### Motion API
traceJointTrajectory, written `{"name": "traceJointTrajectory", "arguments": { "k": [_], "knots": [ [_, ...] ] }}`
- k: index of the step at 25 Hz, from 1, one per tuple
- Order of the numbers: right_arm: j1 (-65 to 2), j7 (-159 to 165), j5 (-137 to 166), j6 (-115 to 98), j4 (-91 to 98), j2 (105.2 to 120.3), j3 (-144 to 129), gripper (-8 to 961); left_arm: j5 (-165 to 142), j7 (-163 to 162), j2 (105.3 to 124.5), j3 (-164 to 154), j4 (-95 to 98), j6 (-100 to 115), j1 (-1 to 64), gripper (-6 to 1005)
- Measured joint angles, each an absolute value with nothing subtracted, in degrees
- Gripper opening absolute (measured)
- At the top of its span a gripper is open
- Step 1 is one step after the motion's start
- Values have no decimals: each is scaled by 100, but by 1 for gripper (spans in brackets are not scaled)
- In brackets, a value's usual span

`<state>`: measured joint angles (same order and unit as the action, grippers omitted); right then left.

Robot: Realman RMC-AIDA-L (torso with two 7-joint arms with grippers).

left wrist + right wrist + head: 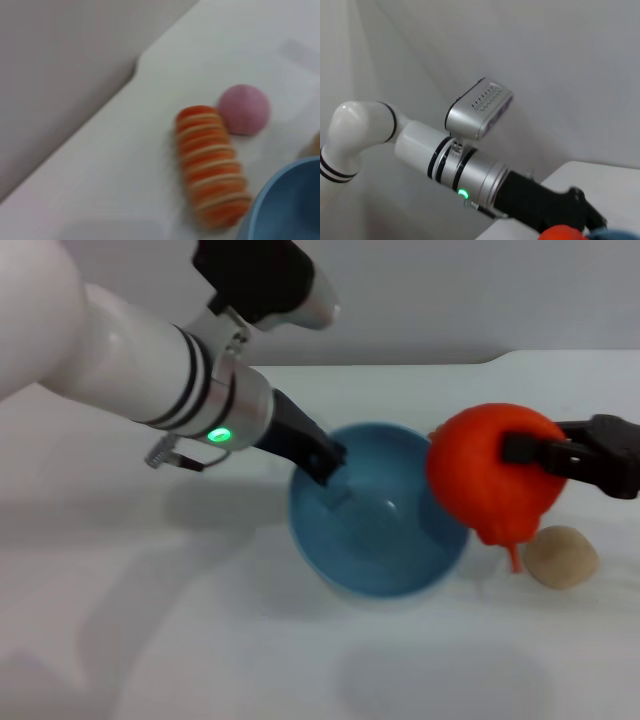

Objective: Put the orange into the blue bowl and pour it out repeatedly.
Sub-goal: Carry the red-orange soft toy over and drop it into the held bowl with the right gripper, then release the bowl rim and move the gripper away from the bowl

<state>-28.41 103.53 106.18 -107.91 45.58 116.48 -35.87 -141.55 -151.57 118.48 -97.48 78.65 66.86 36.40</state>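
Beside the blue bowl (375, 530) — bright red-orange orange (490, 472), dimpled, clamped in right gripper (525, 455).

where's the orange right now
In the head view the orange is on the right, held in the right gripper at the blue bowl's right rim, with a tan ball on the table just below it.

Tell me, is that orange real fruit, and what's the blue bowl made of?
The orange, held in the right gripper, looks like moulded plastic or rubber: uniform bright colour, matte skin, a nub hanging below. The blue bowl, gripped at its rim by the left gripper, seems smooth plastic with a soft sheen.
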Motion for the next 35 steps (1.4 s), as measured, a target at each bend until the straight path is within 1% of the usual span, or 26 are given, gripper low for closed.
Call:
{"name": "traceJointTrajectory", "arguments": {
  "k": [3,9,14,22,28,33,35],
  "knots": [
    [-2946,10304,10640,-10615,4307,11678,-3667,76,-13954,-15118,11844,-9894,7866,6712,3652,-1],
    [-3146,10337,10981,-10094,3803,11682,-3968,33,-13954,-15109,11841,-10167,7852,6701,3631,0],
    [-3154,10339,11005,-10055,3786,11726,-4033,39,-13969,-15107,11838,-10154,7853,6641,3602,0],
    [-3096,10339,10932,-10086,3785,11750,-3971,273,-13979,-15096,11830,-10165,7744,6534,3588,4],
    [-2737,10305,10469,-10040,3815,11723,-3687,442,-13946,-15093,11853,-10336,7178,6341,3664,32],
    [-2645,10303,10438,-10033,3815,11702,-3603,518,-13946,-15091,11855,-10476,7102,6217,3634,55],
    [-2641,10300,10438,-10032,3801,11703,-3602,525,-13953,-15106,11857,-10501,7085,6162,3617,65]
  ]
}}
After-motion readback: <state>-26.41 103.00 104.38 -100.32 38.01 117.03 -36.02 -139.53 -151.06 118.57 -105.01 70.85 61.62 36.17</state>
